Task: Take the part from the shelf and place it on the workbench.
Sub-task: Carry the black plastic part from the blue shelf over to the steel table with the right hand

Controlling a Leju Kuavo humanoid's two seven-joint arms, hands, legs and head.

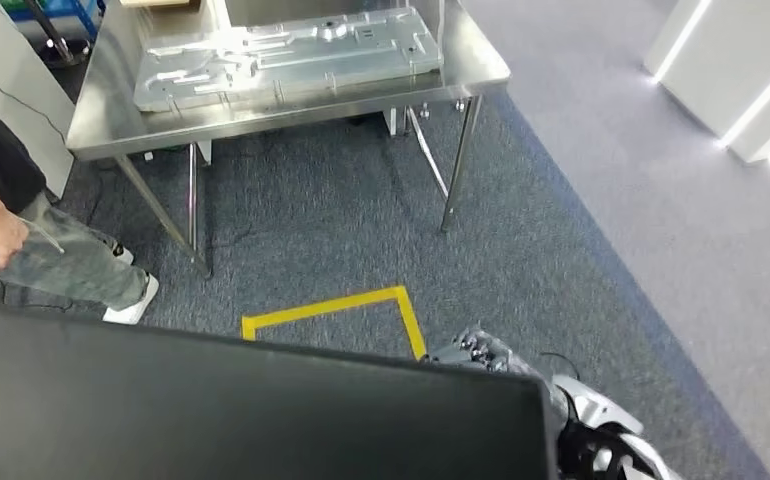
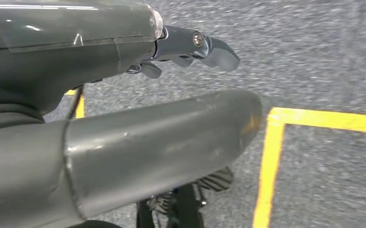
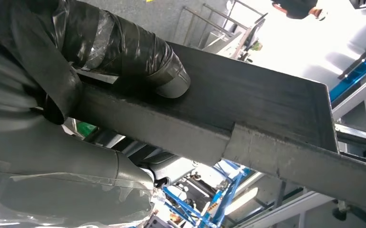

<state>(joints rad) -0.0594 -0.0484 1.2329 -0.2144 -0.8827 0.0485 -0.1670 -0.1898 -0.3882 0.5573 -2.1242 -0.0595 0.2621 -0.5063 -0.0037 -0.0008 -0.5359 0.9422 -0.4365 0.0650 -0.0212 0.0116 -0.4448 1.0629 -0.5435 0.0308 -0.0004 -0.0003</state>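
While the large flat black sheet-metal part [image 1: 241,410] is off the shelf, clamped between the right hand's [image 3: 76,95] thumb and fingers, the steel workbench [image 1: 291,105] lies well ahead; the left hand's [image 2: 171,142] grasp I cannot tell.

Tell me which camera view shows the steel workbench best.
The head view: the workbench shows its top, front edge and legs, with a pressed metal panel lying on it. The right wrist view shows what may be its legs, small and far off, past the black part. The left wrist view faces carpet.
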